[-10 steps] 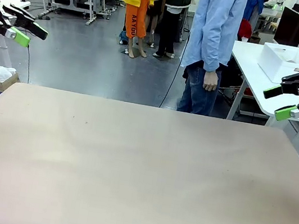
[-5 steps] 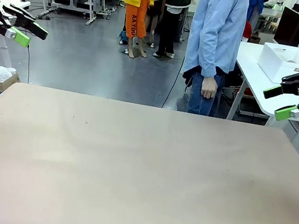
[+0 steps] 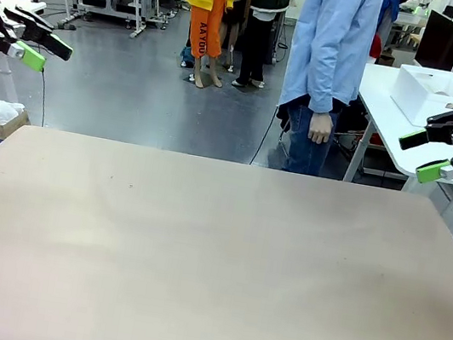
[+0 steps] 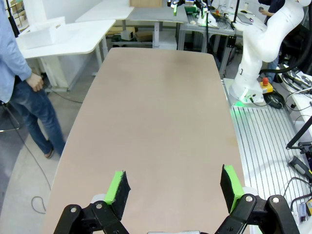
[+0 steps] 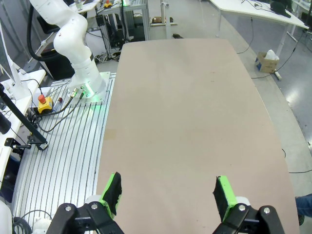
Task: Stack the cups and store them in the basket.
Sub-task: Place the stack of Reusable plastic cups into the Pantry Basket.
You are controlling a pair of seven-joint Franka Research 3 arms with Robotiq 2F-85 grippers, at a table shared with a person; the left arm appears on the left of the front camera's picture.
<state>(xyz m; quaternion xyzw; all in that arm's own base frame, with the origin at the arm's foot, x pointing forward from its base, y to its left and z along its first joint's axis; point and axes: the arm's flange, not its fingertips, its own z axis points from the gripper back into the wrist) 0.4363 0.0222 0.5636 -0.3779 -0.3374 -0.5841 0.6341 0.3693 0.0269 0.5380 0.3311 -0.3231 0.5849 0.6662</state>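
The cups are out of view. The basket (image 3: pixel 432 95), a white rectangular bin, stands on a white side table beyond the far right corner; in the left wrist view the basket (image 4: pixel 46 34) is at the upper left. My left gripper (image 3: pixel 48 53) hangs open above the table's far left corner, and the left gripper (image 4: pixel 174 190) has nothing between its green pads. My right gripper (image 3: pixel 418 156) is open off the far right edge, and the right gripper (image 5: pixel 168 192) is likewise holding nothing.
The beige table (image 3: pixel 213 254) spreads between both arms. A person in a blue shirt (image 3: pixel 326 56) stands just behind its far edge, one hand (image 3: pixel 320 126) hanging down. A cardboard box (image 3: pixel 0 119) sits on the floor at far left.
The person behind the table has shifted slightly to the right. Both arms are where they were.
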